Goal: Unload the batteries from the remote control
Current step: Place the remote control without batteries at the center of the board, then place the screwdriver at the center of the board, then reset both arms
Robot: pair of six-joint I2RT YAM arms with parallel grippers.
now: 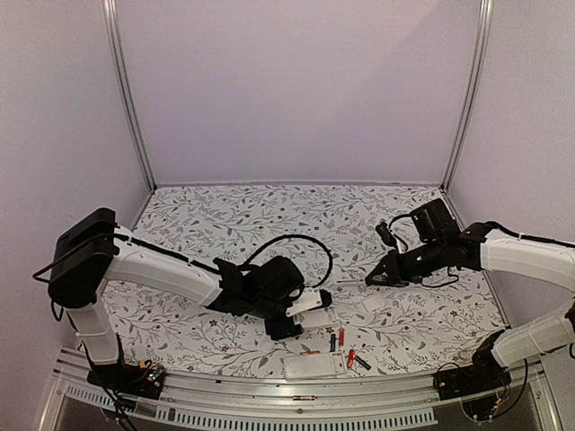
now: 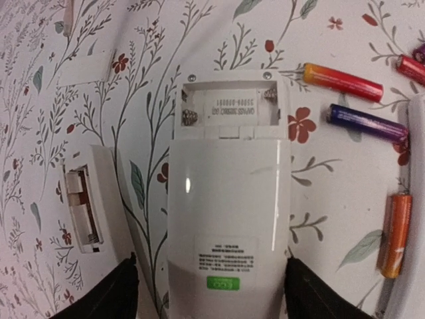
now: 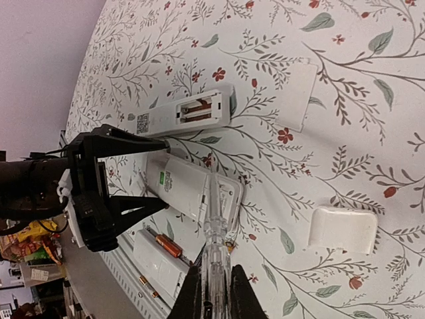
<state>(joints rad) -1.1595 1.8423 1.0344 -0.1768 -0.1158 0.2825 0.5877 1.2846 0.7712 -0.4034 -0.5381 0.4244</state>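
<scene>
Left gripper (image 2: 216,289) opens around remote (image 2: 229,219); right gripper (image 3: 214,296) pinches a stick (image 3: 212,226). Batteries (image 2: 343,81) by near edge look light, slick; pinch mid-body.

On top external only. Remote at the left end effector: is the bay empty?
Observer: Yes. Left wrist shows the remote between the open fingers with its bay open, springs bare, nothing inside.
Operator: Right end effector holding anything?
Observer: A thin clear stick, clamped, pointing toward that remote.
Operator: Any remote still loaded?
Observer: Likely. Right wrist shows a second remote with red-orange shapes in its open bay.
</scene>
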